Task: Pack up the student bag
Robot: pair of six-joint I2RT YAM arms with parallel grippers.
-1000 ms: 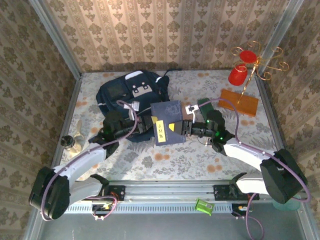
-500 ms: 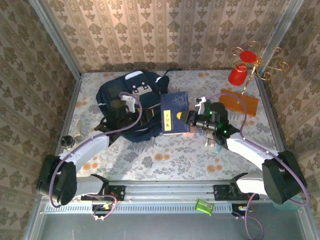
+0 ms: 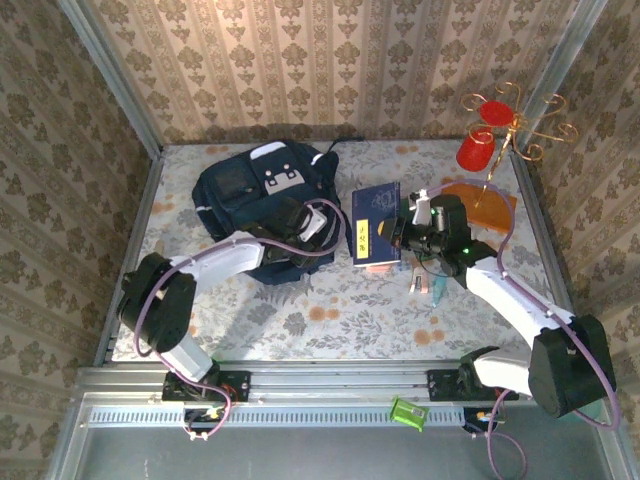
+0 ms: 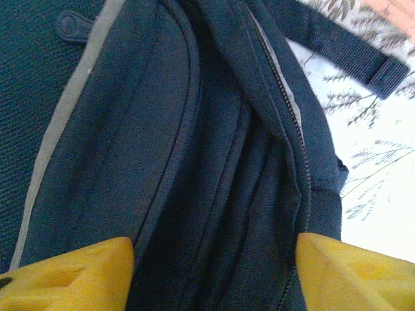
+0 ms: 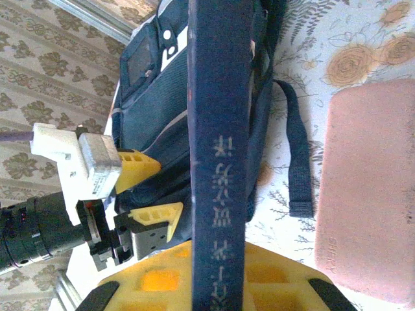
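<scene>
The student bag (image 3: 245, 190), dark navy with a white studded patch, lies at the back left of the table. My left gripper (image 3: 298, 222) is at its right side, open. Its yellow fingertips (image 4: 65, 272) stand wide apart over the navy folds beside the bag's zipper (image 4: 288, 110). My right gripper (image 3: 398, 236) is shut on a navy book (image 3: 375, 225) with a yellow label, held on edge just right of the bag. In the right wrist view the book's spine (image 5: 217, 162) runs up from the yellow jaws toward the bag (image 5: 152, 84), and the left gripper (image 5: 146, 191) shows beside it.
A pink flat object (image 5: 369, 188) lies on the floral cloth beside a loose bag strap (image 5: 298, 162). An orange-brown board (image 3: 482, 200) and a gold stand with red cups (image 3: 490, 130) stand at the back right. Small teal items (image 3: 428, 282) lie under the right arm.
My left gripper has opened and moved down at the bag's right side. My right gripper carried the book right and farther back, now more on edge.
</scene>
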